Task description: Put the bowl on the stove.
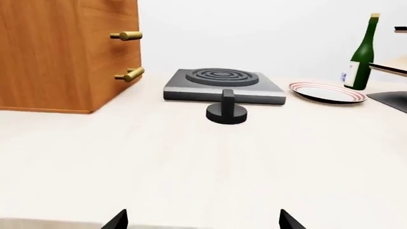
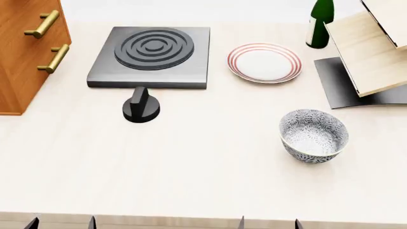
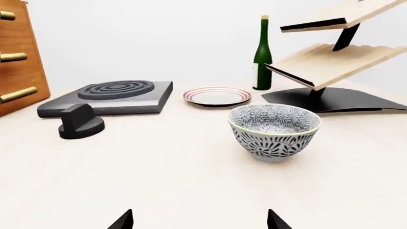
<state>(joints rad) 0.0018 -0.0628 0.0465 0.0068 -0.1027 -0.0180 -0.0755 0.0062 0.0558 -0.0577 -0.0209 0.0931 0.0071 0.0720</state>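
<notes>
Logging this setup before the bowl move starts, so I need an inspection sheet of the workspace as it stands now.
Surface: pale wooden table, nothing spilled.
Job's things: bowl upright on the table, apart from the stove; burner bare.
Clutter: black knob just in front of the stove; red-ringed plate; green bottle standing; tilted wooden rack on a dark base.
Grippers: left claw and right claw both open, empty, low at the near edge.
Cables: nothing seen.
Surroundings: wooden drawer cabinet with brass handles; plain white backdrop.
</notes>
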